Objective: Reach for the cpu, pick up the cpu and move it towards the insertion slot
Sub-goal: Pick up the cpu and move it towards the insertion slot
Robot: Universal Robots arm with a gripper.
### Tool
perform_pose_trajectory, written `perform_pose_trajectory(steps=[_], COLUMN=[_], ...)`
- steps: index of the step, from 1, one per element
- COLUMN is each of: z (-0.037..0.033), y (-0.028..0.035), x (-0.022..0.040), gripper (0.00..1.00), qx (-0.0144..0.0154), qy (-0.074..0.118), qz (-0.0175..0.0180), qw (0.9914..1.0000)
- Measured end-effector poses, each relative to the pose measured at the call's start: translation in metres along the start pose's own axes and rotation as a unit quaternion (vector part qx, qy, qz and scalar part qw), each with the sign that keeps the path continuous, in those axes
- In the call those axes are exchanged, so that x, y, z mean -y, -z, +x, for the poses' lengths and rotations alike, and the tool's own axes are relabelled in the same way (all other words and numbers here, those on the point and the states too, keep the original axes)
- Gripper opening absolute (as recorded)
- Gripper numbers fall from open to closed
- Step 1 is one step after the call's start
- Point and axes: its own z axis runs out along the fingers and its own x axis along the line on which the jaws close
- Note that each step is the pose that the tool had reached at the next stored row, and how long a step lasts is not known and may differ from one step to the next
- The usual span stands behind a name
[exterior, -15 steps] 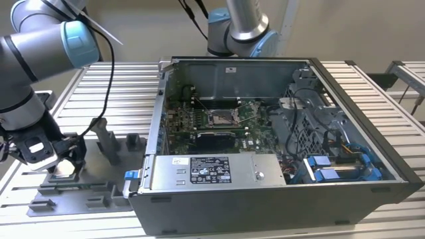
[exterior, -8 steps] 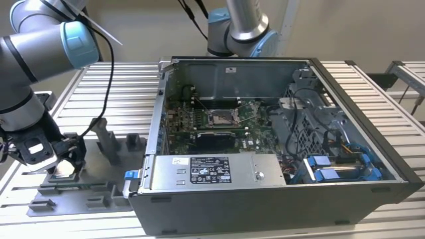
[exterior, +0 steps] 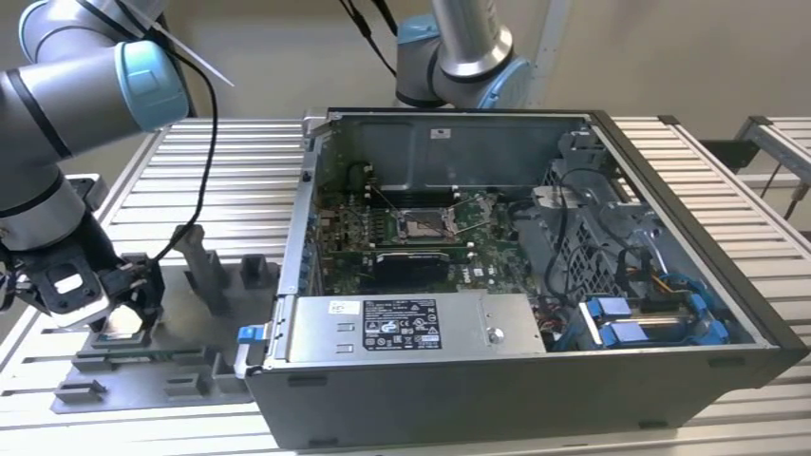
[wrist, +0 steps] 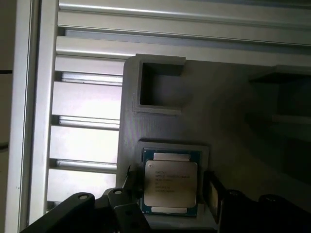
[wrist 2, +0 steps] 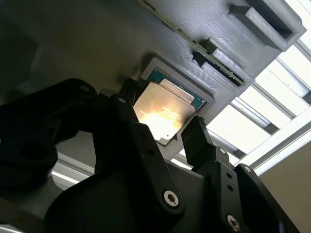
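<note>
The cpu (wrist: 170, 183) has a smooth, glossy metal lid; the tray (wrist: 228, 111) is matt, finely ribbed plastic.

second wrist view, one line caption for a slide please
Open hand straddles the cpu, which lies in its recess in the grey tray, one finger on each side.

Spread pincer (wrist: 172, 187) straddles cpu (wrist: 171, 182) in grey tray (wrist: 228, 111) recess.

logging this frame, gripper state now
gripper: open, straddling the cpu, which lies in the tray
</note>
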Motion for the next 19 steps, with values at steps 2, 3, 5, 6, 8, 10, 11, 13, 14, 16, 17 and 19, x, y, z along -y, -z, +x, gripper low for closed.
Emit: perform_pose_trajectory(steps=[2, 3, 5, 6, 8, 10, 11, 13, 14, 16, 17, 19], z=[0.0000, 0.0000, 0.0000, 0.0000, 0.0000, 0.0000, 0.0000, 0.0000, -0.0001, 0.0000, 0.0000, -0.0001], y=[0.0001, 0.0001, 0.0001, 0.0001, 0.0001, 0.0000, 0.0000, 0.0000, 0.0003, 0.0022, 0.0029, 0.0057], x=[0.0000, 0.0000, 0.0000, 0.0000, 0.0000, 0.0000, 0.0000, 0.0000, 0.0000, -0.0001, -0.0001, -0.0002], gripper=[0.00, 0.00, 0.00, 0.00, 0.00, 0.00, 0.00, 0.00, 0.00, 0.00, 0.00, 0.00], qx=[-0.0001, -0.0001, 0.0000, 0.0000, 0.0000, 0.0000, 0.0000, 0.0001, 0.0003, 0.0001, 0.0000, 0.0000], qy=[0.000, 0.000, 0.000, 0.000, 0.000, 0.000, -0.001, -0.001, -0.001, -0.001, -0.001, -0.001], qz=[0.0000, 0.0001, 0.0000, 0.0001, 0.0000, 0.0000, 0.0000, 0.0000, -0.0001, 0.0000, 0.0000, 0.0000], qw=[1.00000, 1.00000, 1.00000, 1.00000, 1.00000, 1.00000, 1.00000, 1.00000, 1.00000, 1.00000, 1.00000, 1.00000])
